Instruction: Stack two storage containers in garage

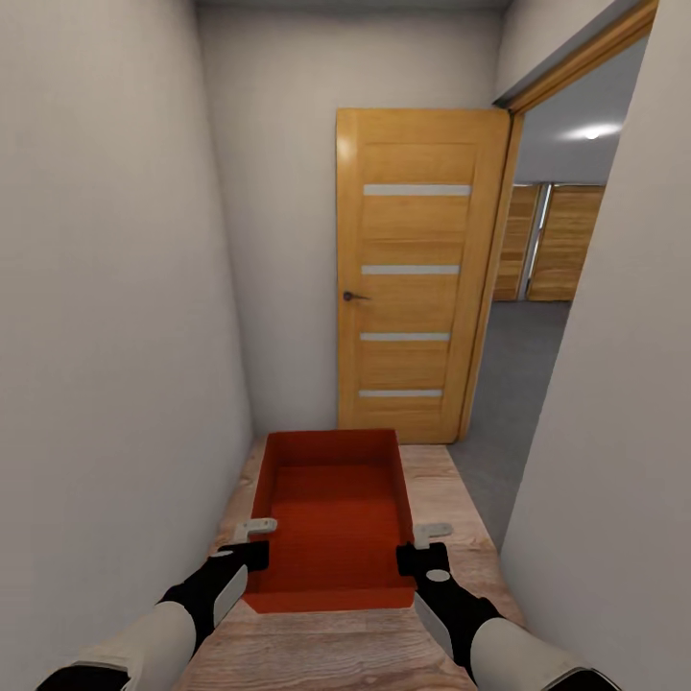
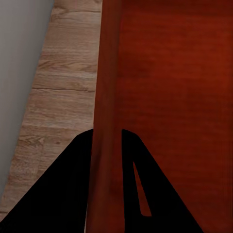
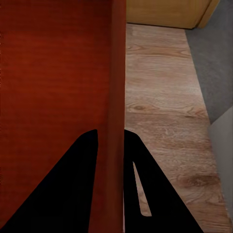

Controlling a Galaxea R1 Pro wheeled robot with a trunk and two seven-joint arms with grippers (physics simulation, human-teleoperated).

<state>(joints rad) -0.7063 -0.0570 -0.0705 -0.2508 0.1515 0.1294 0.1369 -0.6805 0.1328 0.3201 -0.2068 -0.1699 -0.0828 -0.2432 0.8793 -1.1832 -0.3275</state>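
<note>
A red-orange open-top storage container (image 1: 331,537) hangs low in front of me over pale wood planks, held between both arms. My left gripper (image 1: 251,542) is shut on its left side wall (image 2: 109,73), one finger inside and one outside. On the opposite wall (image 3: 116,63), my right gripper (image 1: 422,545) is shut the same way. A step inside the bin may be a second container nested in it; I cannot tell. Through the opening at right I see the garage's grey floor (image 1: 513,384) and its wooden plank doors (image 1: 561,245).
I am in a narrow hallway with light grey walls close on the left (image 1: 115,336) and right (image 1: 614,432). An orange wooden door (image 1: 417,278) stands swung open against the far wall, just ahead. The doorway beside it opens to the right.
</note>
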